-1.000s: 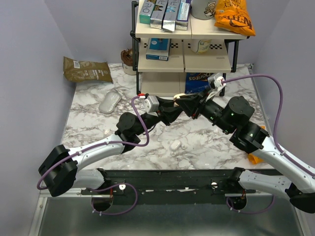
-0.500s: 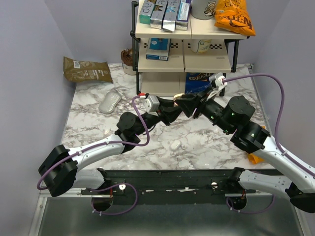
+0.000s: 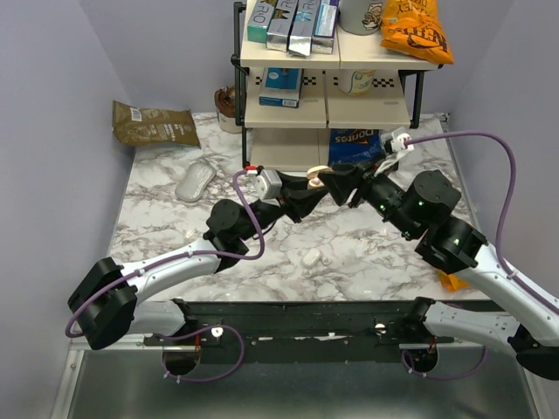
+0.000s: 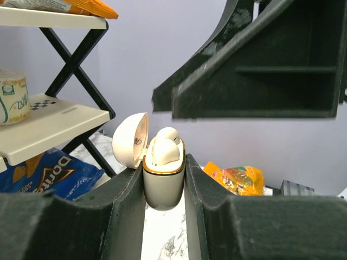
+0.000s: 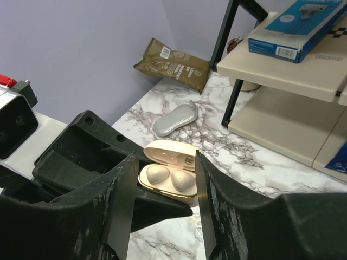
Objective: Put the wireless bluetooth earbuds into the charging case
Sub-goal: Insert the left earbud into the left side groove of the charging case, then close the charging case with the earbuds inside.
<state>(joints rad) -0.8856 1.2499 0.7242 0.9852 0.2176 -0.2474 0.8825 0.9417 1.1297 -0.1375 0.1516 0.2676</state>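
Clamping the charging case [image 4: 162, 187] (lid open), left pincer [image 4: 164, 174] aloft.

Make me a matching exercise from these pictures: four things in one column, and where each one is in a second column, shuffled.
Things
1. charging case
2. computer mouse
3. brown bag
4. orange chip bag

Places
A. on the top shelf
B. flat on the marble table, left of the rack
C. clamped in the left tool, lid open
D. in the table's far left corner

Pairs: 1-C, 2-B, 3-D, 4-A
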